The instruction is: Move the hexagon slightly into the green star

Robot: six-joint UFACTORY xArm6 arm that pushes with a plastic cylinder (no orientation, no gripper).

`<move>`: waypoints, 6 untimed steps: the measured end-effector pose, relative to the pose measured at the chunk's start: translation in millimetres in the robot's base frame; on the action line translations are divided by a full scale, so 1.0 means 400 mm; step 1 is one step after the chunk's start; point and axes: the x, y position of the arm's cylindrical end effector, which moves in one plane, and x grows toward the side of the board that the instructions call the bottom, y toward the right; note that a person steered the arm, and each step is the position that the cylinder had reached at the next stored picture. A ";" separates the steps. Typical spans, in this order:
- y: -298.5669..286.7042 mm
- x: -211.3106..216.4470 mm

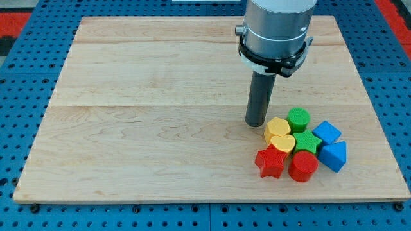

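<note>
The yellow hexagon (276,127) lies in a tight cluster at the view's lower right. The green star (307,142) sits just right of and slightly below it, with the yellow heart (283,142) between and below them. My tip (256,124) stands right against the hexagon's left side, on the side away from the star. I cannot tell whether it touches the hexagon.
A green cylinder (298,119) sits above the star. A blue cube (326,132) and a blue triangle (334,156) lie to the star's right. A red star (270,162) and a red cylinder (302,166) lie below. The wooden board's right edge (377,115) is near.
</note>
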 end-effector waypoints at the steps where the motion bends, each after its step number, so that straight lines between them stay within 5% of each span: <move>1: 0.000 0.004; 5: 0.068 -0.026; 6: 0.106 -0.151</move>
